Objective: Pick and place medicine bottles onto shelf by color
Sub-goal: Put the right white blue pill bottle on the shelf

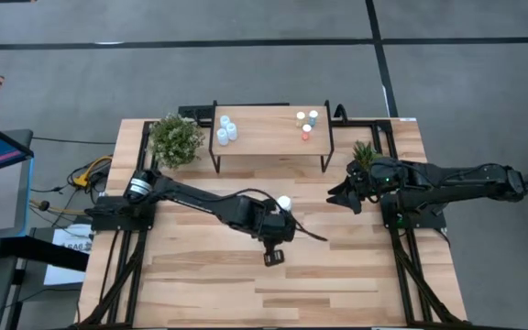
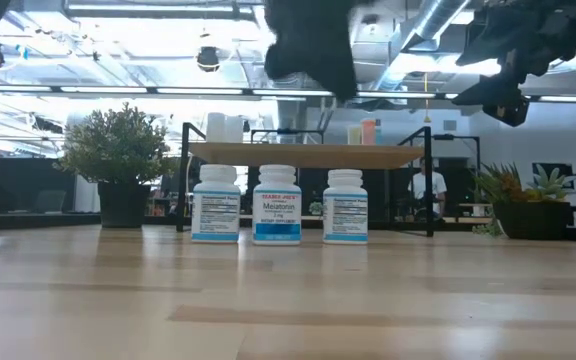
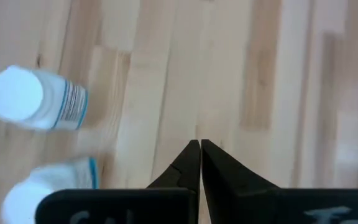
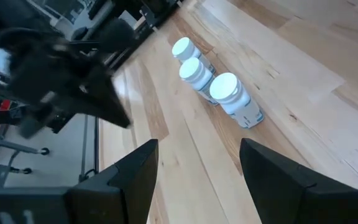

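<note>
Three chunky white bottles [image 2: 277,204] stand upright in a row on the plank table; the right wrist view shows them too [image 4: 199,73]. In the high view only one cap [image 1: 284,203] shows beside my left arm. The shelf [image 1: 273,137] stands at the far edge. Pale-blue bottles [image 1: 225,131] stand on its left end and tiny bottles [image 1: 306,122] on its right end. My left gripper [image 3: 199,149] is shut and empty, pointing down above the table just on the near side of the white bottles [image 1: 275,246]. My right gripper [image 4: 197,158] is open and empty, raised at the right [image 1: 342,195].
A potted plant [image 1: 174,139] stands at the shelf's left and a smaller one [image 1: 365,154] at its right, close to my right arm. Bare planks [image 1: 273,293] lie toward the near edge. A person [image 2: 428,185] sits in the room behind.
</note>
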Robot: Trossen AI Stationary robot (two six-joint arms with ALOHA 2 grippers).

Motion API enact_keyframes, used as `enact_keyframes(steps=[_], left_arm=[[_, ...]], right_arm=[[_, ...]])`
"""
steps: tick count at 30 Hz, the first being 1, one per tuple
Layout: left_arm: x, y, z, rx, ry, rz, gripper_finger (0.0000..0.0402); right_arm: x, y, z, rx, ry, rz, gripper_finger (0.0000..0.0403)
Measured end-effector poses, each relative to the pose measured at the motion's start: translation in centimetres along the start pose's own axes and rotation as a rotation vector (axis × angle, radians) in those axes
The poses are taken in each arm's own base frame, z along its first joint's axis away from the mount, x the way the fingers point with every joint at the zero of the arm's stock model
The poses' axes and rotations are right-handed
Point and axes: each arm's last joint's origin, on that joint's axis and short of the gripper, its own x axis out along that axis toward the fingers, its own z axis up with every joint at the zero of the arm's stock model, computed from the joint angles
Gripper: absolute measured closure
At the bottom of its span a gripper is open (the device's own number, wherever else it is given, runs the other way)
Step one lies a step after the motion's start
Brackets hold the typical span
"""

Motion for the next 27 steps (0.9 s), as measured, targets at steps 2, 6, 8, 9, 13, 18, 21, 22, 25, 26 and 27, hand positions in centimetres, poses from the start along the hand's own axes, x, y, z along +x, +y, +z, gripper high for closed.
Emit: enact_keyframes(steps=[2, 6, 8, 9, 13, 18, 21, 22, 25, 26, 27], left_arm=[[-1.5, -0.5, 0.0, 0.043, 0.036, 0.009, 0.0401], [-4.3, -0.8, -0.5, 0.131, 0.132, 0.066, 0.0401], [-5.2, -0.7, -0.8, 0.163, 0.165, 0.133, 0.0401], [-5.5, -0.5, -1.1, 0.177, 0.201, 0.168, 0.0401], [-6.6, 0.4, -2.5, 0.234, 0.376, 0.254, 0.0401], [-8.6, 0.8, -2.8, 0.363, 0.357, 0.184, 0.0401], [-11.8, 1.5, -3.3, 0.419, 0.286, 0.189, 0.0401], [-13.0, 1.9, -3.5, 0.427, 0.246, 0.184, 0.0401], [-16.7, 3.6, -4.4, 0.379, 0.104, 0.189, 0.0401], [-17.6, 4.3, -4.9, 0.343, 0.068, 0.189, 0.0401], [-18.3, 4.8, -5.4, 0.304, 0.025, 0.183, 0.0401]], right_arm=[[0.0, 0.0, 0.0, 0.0, -0.001, 0.001, 0.0154], [0.0, 0.0, 0.1, 0.001, -0.003, 0.001, 0.0154], [0.0, 0.0, 0.1, 0.001, -0.002, 0.001, 0.0154], [0.0, 0.0, 0.1, 0.0, -0.003, 0.001, 0.0154], [0.0, 0.1, 0.1, 0.0, -0.007, 0.004, 0.0154], [0.0, 0.1, 0.1, 0.0, -0.01, 0.008, 0.0154], [0.0, 0.2, 0.3, -0.003, -0.029, 0.022, 0.0154], [0.0, 0.3, 0.4, -0.004, -0.036, 0.029, 0.0154], [0.0, 0.4, 0.5, -0.006, -0.05, 0.034, 0.0154], [0.0, 0.4, 0.6, -0.007, -0.064, 0.034, 0.0154], [0.0, 0.4, 0.6, -0.007, -0.077, 0.028, 0.0154]])
